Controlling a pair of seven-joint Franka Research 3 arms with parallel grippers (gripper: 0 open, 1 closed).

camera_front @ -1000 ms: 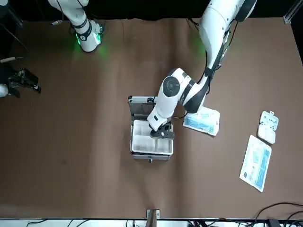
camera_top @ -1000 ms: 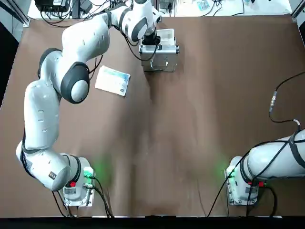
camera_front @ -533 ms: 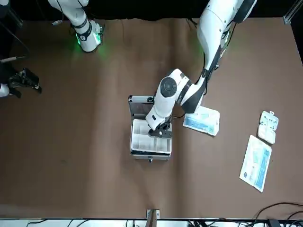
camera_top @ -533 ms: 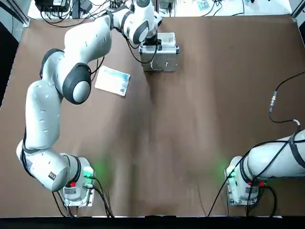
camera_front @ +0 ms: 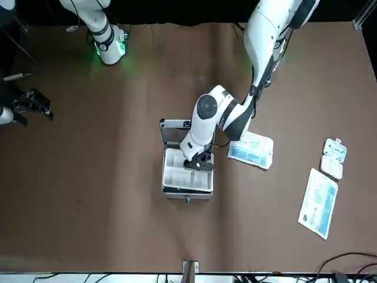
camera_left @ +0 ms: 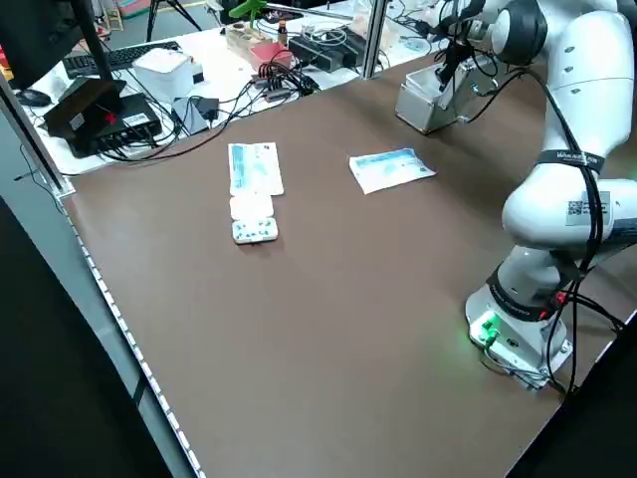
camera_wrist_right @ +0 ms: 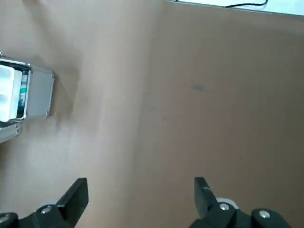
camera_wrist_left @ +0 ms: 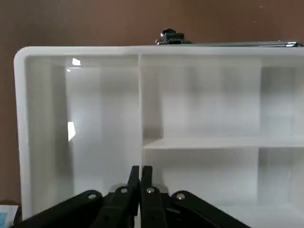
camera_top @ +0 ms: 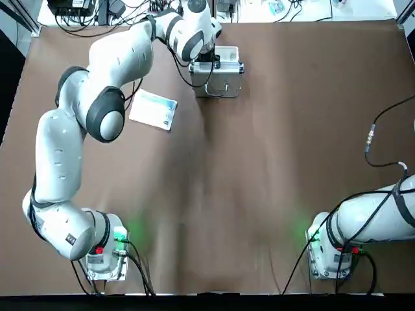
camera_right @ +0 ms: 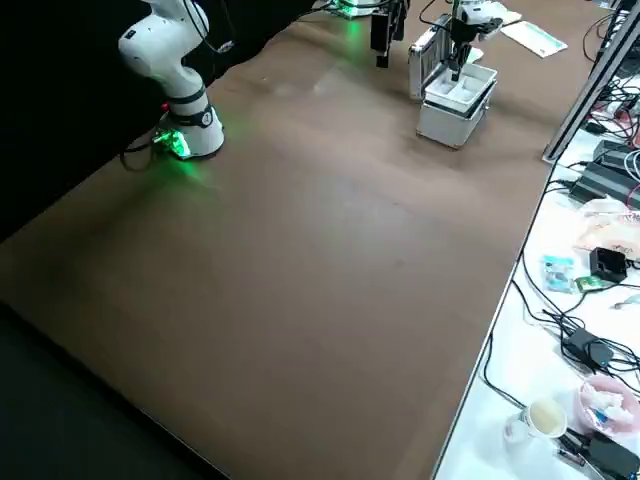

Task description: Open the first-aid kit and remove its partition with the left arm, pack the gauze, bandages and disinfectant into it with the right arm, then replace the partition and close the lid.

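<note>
overhead and front views facing, sharing the first-aid kit [camera_top: 218,70]

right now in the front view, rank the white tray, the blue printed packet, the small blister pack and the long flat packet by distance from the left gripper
1. White tray, directly under the left gripper.
2. Blue printed packet, just beside the case.
3. Small blister pack, far toward the table's edge.
4. Long flat packet, below it; these two are nearly level.

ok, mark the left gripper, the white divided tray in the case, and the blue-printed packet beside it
left gripper [camera_front: 198,163]: front view, between its fingertips, over the tray.
white divided tray [camera_wrist_left: 142,143]: left wrist view, on its inner divider junction.
blue-printed packet [camera_top: 154,109]: top view, middle of its face.
</note>
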